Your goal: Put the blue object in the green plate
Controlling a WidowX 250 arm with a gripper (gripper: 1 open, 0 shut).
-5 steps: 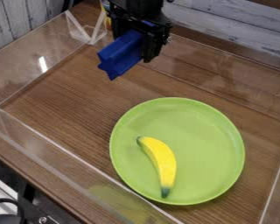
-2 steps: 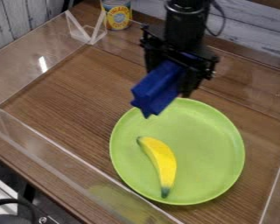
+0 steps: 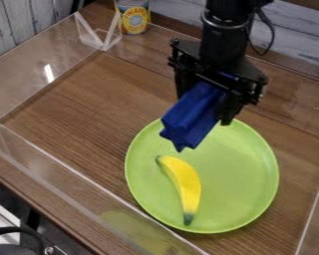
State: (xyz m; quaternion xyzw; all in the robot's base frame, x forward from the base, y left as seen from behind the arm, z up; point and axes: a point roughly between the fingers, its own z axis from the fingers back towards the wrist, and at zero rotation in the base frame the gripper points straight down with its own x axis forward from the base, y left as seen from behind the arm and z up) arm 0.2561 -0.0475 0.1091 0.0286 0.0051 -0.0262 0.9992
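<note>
My gripper (image 3: 218, 96) is shut on the blue object (image 3: 193, 117), a deep-blue elongated block that hangs tilted from the fingers. It is held in the air over the upper left part of the green plate (image 3: 242, 174), a large round lime-green plate on the wooden table. A yellow banana (image 3: 182, 183) lies in the plate's left half, just below and in front of the block. The block does not touch the plate or the banana.
Clear acrylic walls (image 3: 43, 60) fence the wooden table surface (image 3: 83, 110) on the left, front and right. A yellow can (image 3: 133, 16) stands at the back beyond the wall. A clear triangular stand (image 3: 99, 34) sits at the back left.
My gripper has carried the blue object from the back left of the table to the right and forward, until it is over the green plate. The banana and plate have not moved.
</note>
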